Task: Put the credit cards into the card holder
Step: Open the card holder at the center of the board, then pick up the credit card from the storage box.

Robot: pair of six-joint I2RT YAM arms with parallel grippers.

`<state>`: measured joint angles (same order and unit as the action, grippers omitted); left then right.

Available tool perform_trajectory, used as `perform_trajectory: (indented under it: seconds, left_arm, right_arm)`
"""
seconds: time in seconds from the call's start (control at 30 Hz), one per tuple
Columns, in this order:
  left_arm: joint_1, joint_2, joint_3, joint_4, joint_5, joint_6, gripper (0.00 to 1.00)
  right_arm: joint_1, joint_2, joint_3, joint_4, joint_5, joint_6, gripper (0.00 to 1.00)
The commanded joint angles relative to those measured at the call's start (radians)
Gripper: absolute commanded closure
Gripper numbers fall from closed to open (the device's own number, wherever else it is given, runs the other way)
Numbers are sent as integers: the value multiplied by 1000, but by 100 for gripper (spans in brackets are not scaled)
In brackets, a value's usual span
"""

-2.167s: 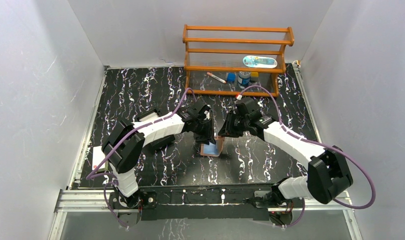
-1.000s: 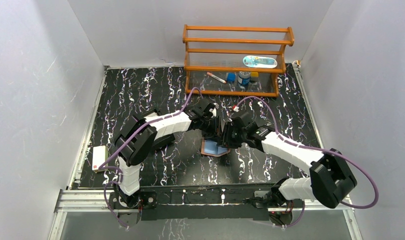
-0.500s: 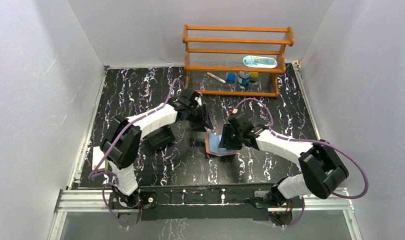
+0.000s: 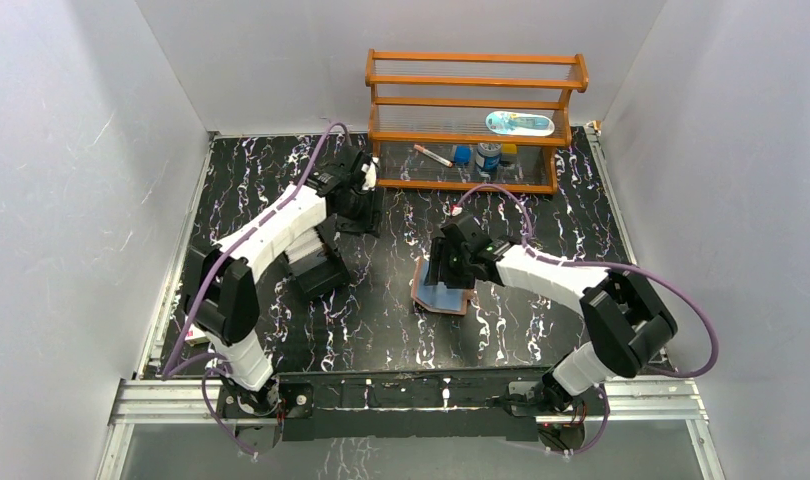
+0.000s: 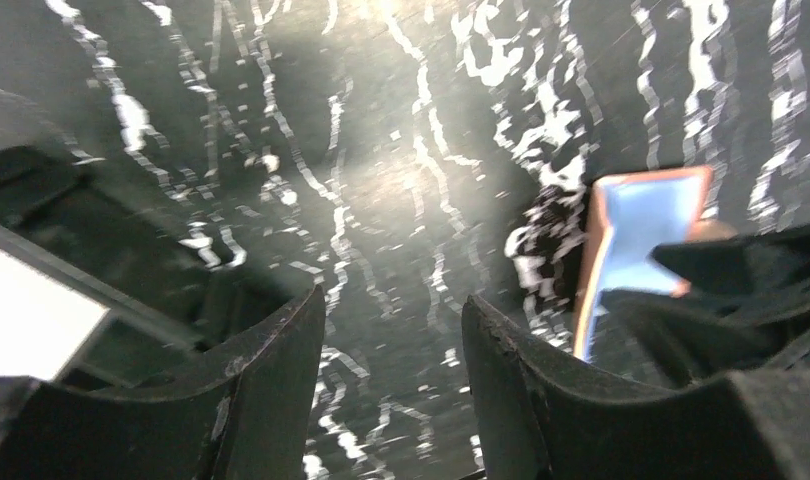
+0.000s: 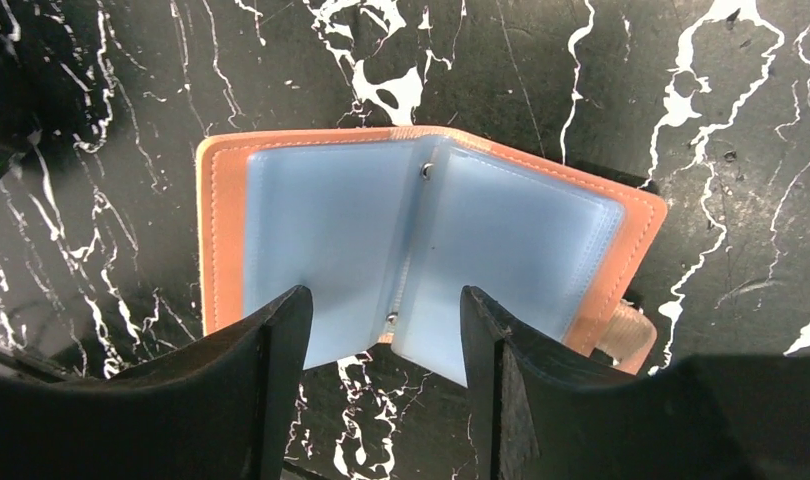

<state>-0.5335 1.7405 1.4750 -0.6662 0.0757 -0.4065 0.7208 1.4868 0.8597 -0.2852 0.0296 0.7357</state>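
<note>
- the right gripper (image 6: 381, 310) hung just above the card holder (image 6: 421, 250), its two black fingers spread apart with nothing between them.
- the left gripper (image 5: 393, 310) was likewise spread and empty, over the bare table (image 4: 261, 180) towards the back left, well apart from the holder.
- the holder, tan leather with pale blue clear pockets, lay open and face up near the middle of the table, gripped by neither arm.
- neither gripper carried a credit card; i judged the loading not yet begun.
- what could go wrong: with nothing pinning it, the holder could fold shut or skid when a card was pushed at a pocket mouth. a thin card lying flat could also slip from the fingers.
- only the right wrist view showed the pockets, seemingly empty, and the snap tab at the holder's lower right edge.
- the left wrist view showed a flat white shape (image 5: 26, 325) in the black tray (image 5: 91, 265), possibly a card. from above, white card-like contents could also be seen at the back of the tray.
</note>
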Motion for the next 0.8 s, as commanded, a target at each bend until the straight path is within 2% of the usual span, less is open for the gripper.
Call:
perform_trajectory:
  seconds: [0.0, 0.1, 0.2, 0.27, 0.37, 0.47, 0.6, 0.63, 0.67, 0.7, 0.77]
  left_arm:
    - [10, -108, -15, -130, -109, 328, 48]
    - [30, -187, -77, -85, -134, 442, 47]
    - [47, -292, -188, 23, -141, 553, 42]
    - [92, -321, -224, 52, -113, 596, 41]
    - [134, -296, -227, 12, -76, 642, 40]
    - [135, -250, -218, -13, -138, 637, 30]
    - [162, -232, -228, -11, -163, 656, 25]
    - [168, -236, -246, -6, -150, 681, 8]
    - [171, -244, -266, 2, -134, 710, 2]
    - [170, -253, -280, 11, -123, 743, 1]
    - [171, -265, -300, 27, -143, 796, 10]
  right_arm:
    - [21, 63, 84, -56, 60, -2, 35]
    - [35, 124, 116, -92, 93, -7, 34]
    - [43, 165, 126, -101, 97, -19, 34]
    - [50, 184, 126, -101, 101, -28, 34]
    - [53, 196, 128, -109, 104, -39, 34]
    - [54, 188, 112, -104, 104, -45, 34]
    - [55, 176, 102, -101, 92, -53, 34]
    - [54, 173, 98, -98, 88, -56, 34]
    - [54, 170, 93, -96, 84, -59, 34]
    - [54, 169, 88, -92, 79, -61, 34]
    - [54, 172, 85, -89, 66, -70, 34]
